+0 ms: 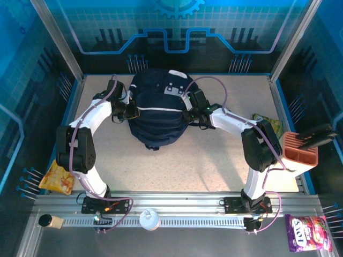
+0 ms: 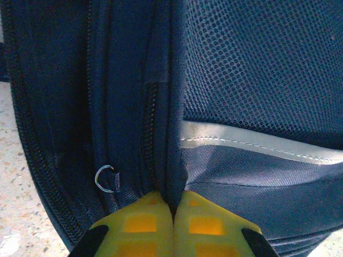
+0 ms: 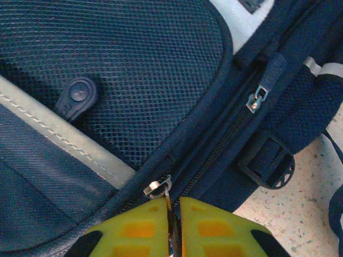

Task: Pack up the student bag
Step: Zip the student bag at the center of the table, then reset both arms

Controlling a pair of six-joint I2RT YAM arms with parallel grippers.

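Observation:
The student bag (image 1: 158, 115), dark navy with thin white stripes and a grey-white patch, lies at the back middle of the table. My left gripper (image 1: 131, 111) is at its left side, and in the left wrist view the yellow fingers (image 2: 140, 225) are shut on a fold of the bag's navy fabric (image 2: 174, 182) beside a zipper line and a small metal ring (image 2: 105, 178). My right gripper (image 1: 188, 115) is at the bag's right side. There its fingers (image 3: 206, 227) pinch a thin metal zipper pull (image 3: 169, 199) hanging from a silver slider (image 3: 158, 187).
A yellow snack bag (image 1: 56, 179) lies at the left table edge and a green-yellow one (image 1: 268, 124) at the right. An orange holder (image 1: 300, 152) stands beside the right arm. A purple candy bag (image 1: 306, 233) and a white lid (image 1: 150, 219) lie near the front rail.

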